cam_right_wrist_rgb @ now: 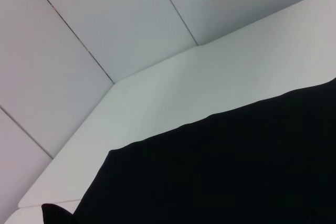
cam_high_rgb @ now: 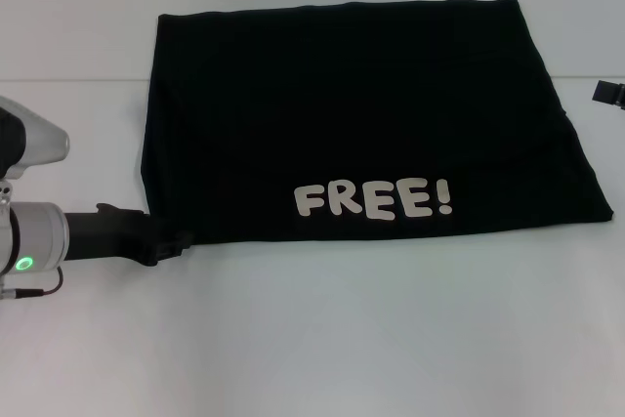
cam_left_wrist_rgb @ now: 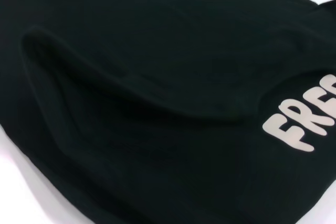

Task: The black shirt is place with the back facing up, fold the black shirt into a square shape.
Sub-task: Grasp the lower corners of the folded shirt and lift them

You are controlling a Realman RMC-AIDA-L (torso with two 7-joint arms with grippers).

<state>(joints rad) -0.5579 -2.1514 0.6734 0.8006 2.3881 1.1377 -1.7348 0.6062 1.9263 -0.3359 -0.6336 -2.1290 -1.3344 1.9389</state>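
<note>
Across the middle of the white table (cam_high_rgb: 312, 339) lies the black shirt (cam_high_rgb: 361, 114), already folded into a broad, roughly four-sided block that is wider than it is deep, its near edge slanting a little toward the right. No sleeves or neckline show from above, so they appear to be tucked inside the folds; I judge the task well along, though the shape still looks more oblong than square, so one more fold across its width may remain. From the left wrist camera a soft raised ridge runs through the cloth, a sign the layers near that side are not yet pressed flat. At the near left corner of the shirt sits the left gripper (cam_high_rgb: 174, 246), reaching in low from the left and touching or just tucked under the cloth's edge; I cannot tell how far its fingers are parted or whether they have hold of the fabric. At the far right edge of the scene only a small dark tip of the right gripper (cam_high_rgb: 607, 93) shows, just beside the shirt's right side and apart from it; its fingers cannot be judged either. The only writing is the word "FREE!" (cam_high_rgb: 374, 199) in rounded, bubbly white letters, lying near the shirt's near edge and reading upright from the robot's side.
</note>
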